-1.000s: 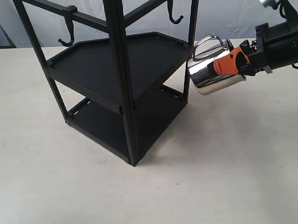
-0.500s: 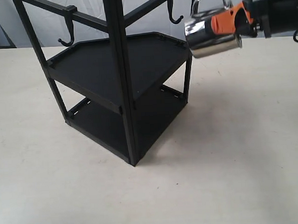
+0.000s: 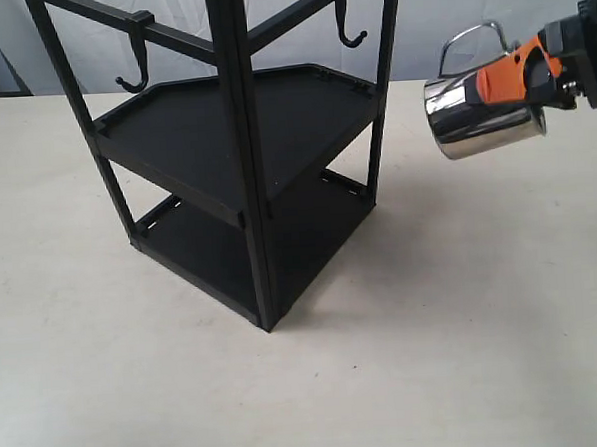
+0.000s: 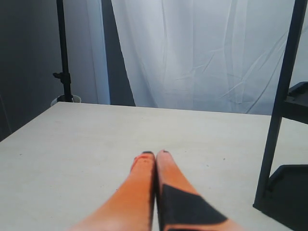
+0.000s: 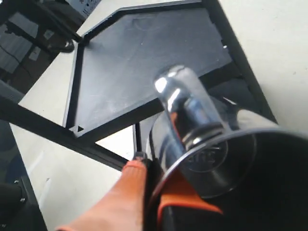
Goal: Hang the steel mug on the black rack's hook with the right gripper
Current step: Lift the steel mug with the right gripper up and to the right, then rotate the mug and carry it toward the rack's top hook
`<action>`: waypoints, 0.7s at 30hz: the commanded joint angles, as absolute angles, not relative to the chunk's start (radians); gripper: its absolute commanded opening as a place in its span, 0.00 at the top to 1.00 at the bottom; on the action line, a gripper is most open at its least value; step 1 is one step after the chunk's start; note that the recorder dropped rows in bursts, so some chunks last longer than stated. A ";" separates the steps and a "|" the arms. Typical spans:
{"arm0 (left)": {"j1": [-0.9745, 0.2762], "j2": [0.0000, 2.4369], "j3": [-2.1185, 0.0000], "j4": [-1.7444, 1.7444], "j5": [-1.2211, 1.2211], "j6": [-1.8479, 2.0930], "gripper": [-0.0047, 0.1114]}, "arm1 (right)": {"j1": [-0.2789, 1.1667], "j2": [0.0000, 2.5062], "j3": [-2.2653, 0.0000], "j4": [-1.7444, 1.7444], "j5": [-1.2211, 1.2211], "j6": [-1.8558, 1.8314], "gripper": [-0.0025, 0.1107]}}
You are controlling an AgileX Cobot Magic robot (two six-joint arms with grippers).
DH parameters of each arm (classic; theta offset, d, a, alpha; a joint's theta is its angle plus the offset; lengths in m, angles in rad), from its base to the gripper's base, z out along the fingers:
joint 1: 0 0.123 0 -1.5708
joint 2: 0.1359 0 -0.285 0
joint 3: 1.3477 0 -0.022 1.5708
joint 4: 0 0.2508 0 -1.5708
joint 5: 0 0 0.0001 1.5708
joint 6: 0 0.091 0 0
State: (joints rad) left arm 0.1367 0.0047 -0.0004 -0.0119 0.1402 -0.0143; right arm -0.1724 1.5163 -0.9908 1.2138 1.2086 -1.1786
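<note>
Steel mug (image 3: 483, 114) up in the air at the right of the exterior view, well clear of the pale tabletop (image 3: 464, 325), tilted with its closed base towards the rack and its looped handle (image 3: 474, 36) arching on top. Pinched at the rim by the right gripper (image 3: 516, 72), orange fingers (image 3: 511, 70) clamped on the wall, one inside and one outside. Confirmed up close in the right wrist view: mug (image 5: 211, 159) filling the frame, rim squeezed between the orange pads (image 5: 130, 192), handle (image 5: 185, 101) bulging towards the lens, black rack (image 5: 139, 62) behind it with a flat tray in sight.

Black rack (image 3: 245, 156) standing upright on the table, two trays stacked, square posts rising out of frame. Hook (image 3: 348, 26) hanging from the right-hand top rail, J curl at the bottom, bare. Mug off to the right of it, clearly apart, handle roughly level with the hook's curl but not touching. Second hook (image 3: 135, 67) on the left rail, also bare.

Over on the left wrist view: left gripper (image 4: 156, 159) up above the table, orange fingertips (image 4: 144, 166) pressed together, nothing between them. One rack post (image 4: 279, 106) upright just off to the side, white curtain (image 4: 202, 53) behind.
</note>
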 commanded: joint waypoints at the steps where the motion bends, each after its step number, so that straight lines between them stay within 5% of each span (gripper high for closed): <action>1: 0.128 0.000 0.000 -0.022 0.128 -0.017 0.95 | -0.178 1.472 -0.963 1.315 1.221 -1.322 0.99; 4: 0.128 0.000 0.000 -0.022 0.128 -0.017 0.95 | -0.118 1.331 -0.955 1.275 1.140 -1.377 0.99; 11: 0.128 0.000 0.000 -0.022 0.128 -0.017 0.95 | 0.181 1.086 -0.746 0.951 0.194 -1.058 0.99; 21: 0.128 0.000 0.000 -0.022 0.128 -0.017 0.95 | 0.651 1.155 -0.563 0.984 -0.567 -1.104 0.99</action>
State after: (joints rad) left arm 0.1367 0.0047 -0.0004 -0.0119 0.1397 -0.0143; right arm 0.5383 1.1226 -0.5829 0.9661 -0.3646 -1.0709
